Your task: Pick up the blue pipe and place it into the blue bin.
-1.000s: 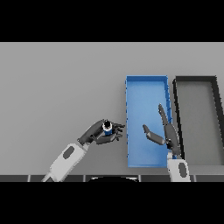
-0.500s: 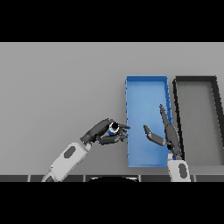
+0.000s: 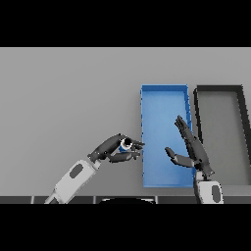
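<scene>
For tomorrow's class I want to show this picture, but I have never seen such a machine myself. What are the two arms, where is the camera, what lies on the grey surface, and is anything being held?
The view is taken from the robot's own head, looking down at a grey table in front of it. The two white and grey arms coming up from the lower edge belong to the robot, and each ends in a dark hand.

The left hand has its fingers and thumb curled round a small blue pipe, holding it just beside the left wall of the blue bin. The pipe is not yet over the bin.

The right hand is open, its fingers straight, and shows over the right side of the blue bin. It holds nothing.

To the right of the blue bin lies a second tray, a black bin of similar shape. Nothing shows inside either bin.
</scene>
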`<state>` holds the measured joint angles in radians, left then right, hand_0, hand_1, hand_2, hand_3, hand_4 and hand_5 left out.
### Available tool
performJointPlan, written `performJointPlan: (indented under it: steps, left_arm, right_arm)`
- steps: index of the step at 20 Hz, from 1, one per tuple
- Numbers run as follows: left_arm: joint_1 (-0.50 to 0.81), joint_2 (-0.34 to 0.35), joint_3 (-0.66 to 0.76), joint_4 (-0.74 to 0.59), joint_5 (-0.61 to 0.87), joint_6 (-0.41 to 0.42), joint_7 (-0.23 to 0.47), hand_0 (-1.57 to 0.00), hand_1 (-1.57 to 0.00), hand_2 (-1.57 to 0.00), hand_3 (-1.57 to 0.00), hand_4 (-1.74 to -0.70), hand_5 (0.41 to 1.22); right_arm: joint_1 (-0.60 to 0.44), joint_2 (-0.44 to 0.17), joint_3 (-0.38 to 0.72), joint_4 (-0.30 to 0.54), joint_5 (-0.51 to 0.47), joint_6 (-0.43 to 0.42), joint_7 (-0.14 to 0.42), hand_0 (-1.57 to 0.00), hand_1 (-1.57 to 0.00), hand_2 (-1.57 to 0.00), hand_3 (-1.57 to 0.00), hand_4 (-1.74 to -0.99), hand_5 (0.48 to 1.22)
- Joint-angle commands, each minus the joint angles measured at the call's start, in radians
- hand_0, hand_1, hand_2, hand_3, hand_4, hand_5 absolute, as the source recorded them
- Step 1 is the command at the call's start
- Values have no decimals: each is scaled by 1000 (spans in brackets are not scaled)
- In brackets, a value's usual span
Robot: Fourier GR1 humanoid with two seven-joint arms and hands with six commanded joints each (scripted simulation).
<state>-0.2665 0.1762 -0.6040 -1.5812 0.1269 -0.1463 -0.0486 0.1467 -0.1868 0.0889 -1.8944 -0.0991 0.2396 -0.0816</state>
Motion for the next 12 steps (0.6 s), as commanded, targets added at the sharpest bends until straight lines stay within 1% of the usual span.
performJointPlan:
  steps: [1, 2, 3, 4, 5, 7, 8, 9, 10, 11, 12]
  left_arm:
    - [-7, -5, -3, -1, -5, 5, 11, -1571, -1571, -1571, -1495, -1741, 1221]
    - [-5, -2, -2, -5, -6, 4, 10, -1571, -1571, -1571, -1494, -1741, 1221]
    - [-10, -1, 0, -3, -8, 4, 15, -1571, -1571, -1571, -1493, -1741, 1221]
    - [-13, -4, 2, -5, -6, 5, 13, -1571, -1571, -1571, -1491, -1741, 1221]
    - [-15, -2, 7, 1, -8, 5, 6, -1571, -1571, -1571, -1489, -1741, 1221]
    - [-10, -9, -6, 8, -25, 6, 7, -1571, -1571, -1571, -1487, -1741, 1221]
    - [-11, -6, 0, 1, -19, 5, 11, -1571, -1571, -1571, -1486, -1741, 1221]
    - [-6, -3, -2, 6, -24, 3, 3, -1571, -1571, -1571, -1485, -1741, 1221]
    - [-6, -5, -4, 0, -23, 1, 8, -1571, -1571, -1571, -1484, -1741, 1221]
    - [-12, -13, -7, 0, -25, 3, 13, -1571, -1571, -1571, -1484, -1741, 1221]
    - [-19, -7, 5, 0, -14, -4, 16, -1571, -1571, -1571, -1486, -1741, 1221]
  right_arm:
    - [-14, -33, 2, -30, -51, 44, 35, 1, 1, 1, 1, -1256, 558]
    - [-43, -61, 13, -61, -91, 75, 82, 1, 1, 1, 1, -1282, 537]
    - [-67, -89, 30, -88, -112, 101, 129, 1, 1, 1, 1, -1303, 515]
    - [-97, -108, 45, -110, -143, 119, 182, 1, 1, 1, 1, -1314, 500]
    - [-127, -123, 59, -125, -158, 135, 209, 1, 1, 1, 1, -1319, 501]
    - [-199, -141, 94, -142, -200, 156, 293, 1, 1, 1, 1, -1306, 502]
    - [-217, -141, 117, -160, -216, 164, 319, 1, 1, 1, 1, -1309, 503]
    - [-246, -145, 139, -155, -207, 182, 337, 1, 1, 1, 1, -1314, 510]
    - [-275, -148, 153, -146, -189, 199, 338, 1, 1, 1, 1, -1311, 517]
    - [-301, -138, 178, -138, -164, 206, 347, 1, 1, 1, 1, -1306, 521]
    - [-337, -125, 197, -115, -149, 214, 364, 1, 1, 1, 1, -1294, 523]
